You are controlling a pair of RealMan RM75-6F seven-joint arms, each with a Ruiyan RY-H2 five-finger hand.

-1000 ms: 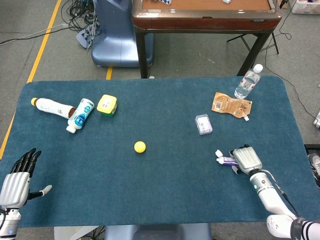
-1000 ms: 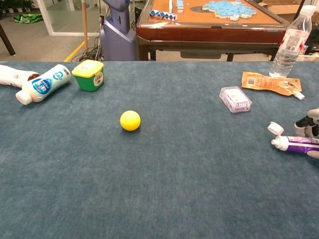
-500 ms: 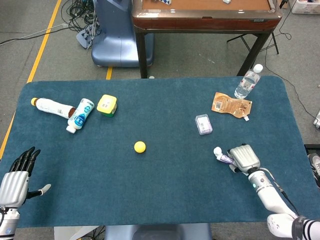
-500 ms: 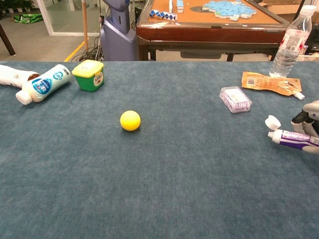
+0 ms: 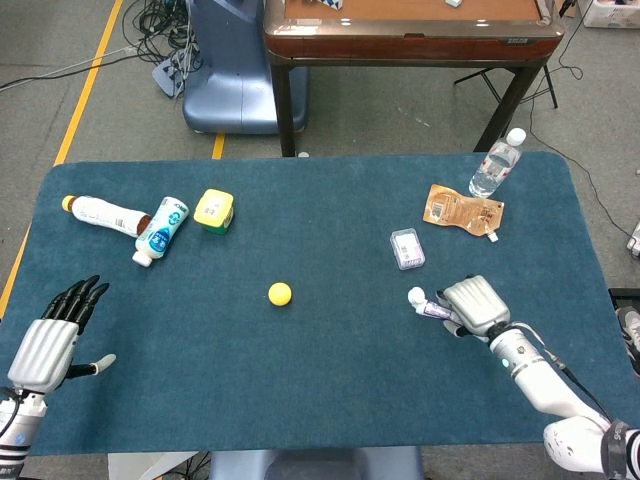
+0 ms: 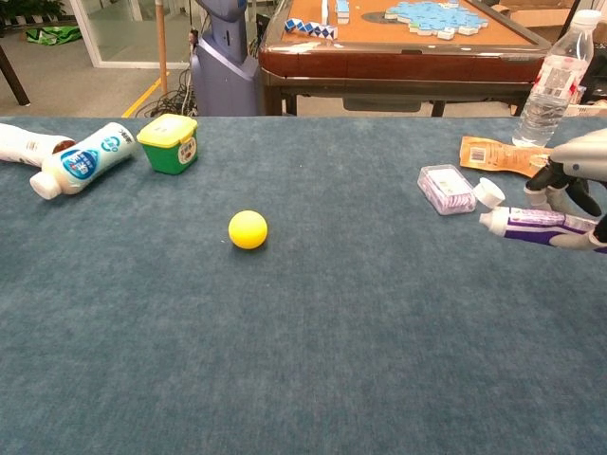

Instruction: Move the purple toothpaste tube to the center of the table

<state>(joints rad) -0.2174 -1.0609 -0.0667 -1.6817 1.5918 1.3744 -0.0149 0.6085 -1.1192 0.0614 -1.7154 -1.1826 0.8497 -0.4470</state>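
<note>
At the right of the table (image 5: 300, 400), the right hand (image 5: 472, 306) holds the purple toothpaste tube (image 6: 536, 224) by its body, fingers wrapped round it, cap end pointing left and apparently lifted off the cloth. It hangs just near of the small clear box (image 5: 407, 248), well right of the yellow ball (image 5: 279, 293) at the middle. The tube looks light and soft; squeezing mid-body may dent it, so a gentle grip there suits. The left hand (image 5: 52, 340) hovers spread, empty, at the near left.
</note>
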